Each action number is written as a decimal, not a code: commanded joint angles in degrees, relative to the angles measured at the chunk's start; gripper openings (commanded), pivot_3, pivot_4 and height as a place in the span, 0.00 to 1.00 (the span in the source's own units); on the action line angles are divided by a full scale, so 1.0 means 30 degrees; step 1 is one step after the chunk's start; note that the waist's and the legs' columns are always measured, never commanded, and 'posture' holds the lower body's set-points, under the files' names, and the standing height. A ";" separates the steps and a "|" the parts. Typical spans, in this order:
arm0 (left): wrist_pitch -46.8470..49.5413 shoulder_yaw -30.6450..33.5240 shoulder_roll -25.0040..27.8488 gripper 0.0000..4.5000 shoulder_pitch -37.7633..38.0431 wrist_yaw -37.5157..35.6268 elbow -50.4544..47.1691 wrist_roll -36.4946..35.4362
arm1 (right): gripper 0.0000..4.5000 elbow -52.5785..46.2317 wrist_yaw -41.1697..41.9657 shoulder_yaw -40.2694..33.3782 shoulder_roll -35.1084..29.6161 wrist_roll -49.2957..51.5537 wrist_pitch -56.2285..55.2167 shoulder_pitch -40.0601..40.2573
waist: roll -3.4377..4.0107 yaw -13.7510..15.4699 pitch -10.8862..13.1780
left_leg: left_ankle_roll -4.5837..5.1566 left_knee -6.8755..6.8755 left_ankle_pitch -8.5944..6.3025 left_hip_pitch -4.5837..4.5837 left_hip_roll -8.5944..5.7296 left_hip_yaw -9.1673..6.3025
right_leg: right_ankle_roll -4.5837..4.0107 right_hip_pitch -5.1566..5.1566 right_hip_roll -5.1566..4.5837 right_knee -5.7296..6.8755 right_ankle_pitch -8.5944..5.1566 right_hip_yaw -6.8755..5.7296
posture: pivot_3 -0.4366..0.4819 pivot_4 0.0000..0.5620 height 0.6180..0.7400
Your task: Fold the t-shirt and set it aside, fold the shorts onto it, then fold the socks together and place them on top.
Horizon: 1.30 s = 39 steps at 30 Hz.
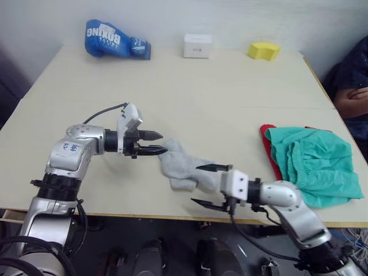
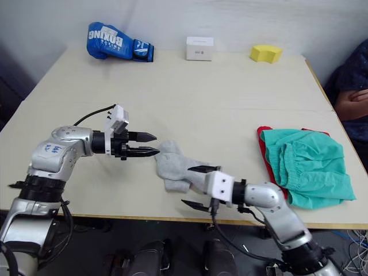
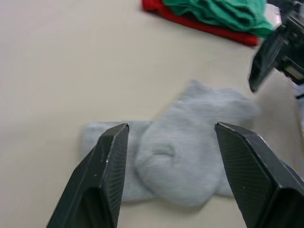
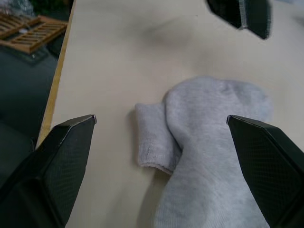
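Note:
The light grey socks [image 1: 183, 168] lie one over the other near the table's front edge, between my two grippers. My left gripper [image 1: 158, 144] is open at their left end, fingertips above the cloth. On their right, my right gripper [image 1: 204, 185] is wide open, nothing between its fingers. The socks [image 3: 185, 152] show between the left fingers, and the socks [image 4: 209, 137] lie below the right fingers. At the right, the teal shorts [image 1: 315, 167] rest folded on the red t-shirt [image 1: 267, 144], of which a strip shows.
A blue boxing glove [image 1: 115, 40], a white box [image 1: 197, 46] and a yellow block [image 1: 264, 50] stand along the table's far edge. A person's arm [image 1: 352, 98] rests at the right edge. Wooden slats [image 4: 31, 31] lie on the floor beyond the front edge.

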 commanded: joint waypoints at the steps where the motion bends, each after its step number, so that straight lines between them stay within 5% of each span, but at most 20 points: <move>1: -0.2801 -0.0153 -0.0935 0.67 -0.1337 0.1239 0.3495 0.1664 | 1.00 0.1785 -0.0590 0.0870 0.0541 -0.2119 -0.2342 -0.1287 | -0.0013 -0.0034 0.0007 | 0.0006 0.0058 -0.0010 -0.0035 0.0004 -0.0008 | 0.0008 -0.0011 0.0000 0.0012 0.0000 -0.0011 | 0.48 0.27 1.00; 5: -0.2965 -0.0876 -0.1728 0.67 -0.2099 0.0812 0.5407 0.2522 | 1.00 0.3711 -0.0725 0.1295 0.0888 -0.2984 -0.3798 -0.2391 | -0.0023 -0.0092 0.0012 | 0.0026 0.0152 -0.0036 -0.0073 -0.0004 0.0019 | 0.0041 -0.0012 -0.0009 0.0028 -0.0002 0.0003 | 0.48 0.27 1.00; 13: -0.2988 -0.1606 -0.2105 0.68 -0.2256 0.1024 0.6786 0.4003 | 0.42 0.5311 -0.0609 0.1665 0.1201 -0.3621 -0.5414 -0.3017 | -0.0027 -0.0147 0.0014 | -0.0001 0.0156 -0.0027 -0.0059 0.0016 0.0030 | 0.0043 -0.0024 0.0003 0.0066 -0.0005 0.0016 | 0.48 0.27 1.00; 18: -0.1814 -0.1454 -0.1958 0.40 -0.1468 0.0308 0.5406 0.3651 | 0.02 0.5937 -0.0231 0.1537 0.0897 -0.3505 -0.6281 -0.3091 | -0.0026 -0.0132 0.0013 | 0.0001 0.0154 -0.0030 -0.0059 0.0011 0.0024 | 0.0043 -0.0021 -0.0007 0.0068 -0.0005 0.0015 | 0.48 0.27 1.00; 24: 0.0909 -0.0517 -0.1255 0.01 0.1395 0.0821 0.0287 0.2496 | 0.00 0.7848 0.1137 0.1093 0.0024 -0.2646 -0.8688 -0.4072 | -0.0027 -0.0325 0.0014 | -0.0001 0.0145 -0.0029 -0.0039 0.0016 0.0026 | 0.0042 -0.0011 -0.0010 0.0074 -0.0006 0.0032 | 0.48 0.27 1.00; 32: 0.5463 0.1937 -0.0603 0.01 0.6729 0.3833 -0.8696 0.0556 | 0.00 1.3850 0.4872 0.1097 -0.0589 -0.0766 -1.4223 -0.7279 | -0.0032 -0.0632 0.0017 | -0.0006 0.0122 -0.0031 -0.0002 0.0023 0.0023 | 0.0042 0.0012 -0.0015 0.0076 -0.0006 0.0060 | 0.48 0.27 1.00; 39: 0.8068 0.3336 -0.1749 0.01 1.0538 0.6934 -1.4130 -0.0981 | 0.00 1.9849 0.7875 0.1201 0.0776 0.0367 -1.9076 -1.0255 | -0.0032 -0.0604 0.0018 | -0.0015 0.0119 -0.0034 0.0016 0.0029 0.0021 | 0.0038 0.0027 -0.0016 0.0073 -0.0008 0.0073 | 0.48 0.27 1.00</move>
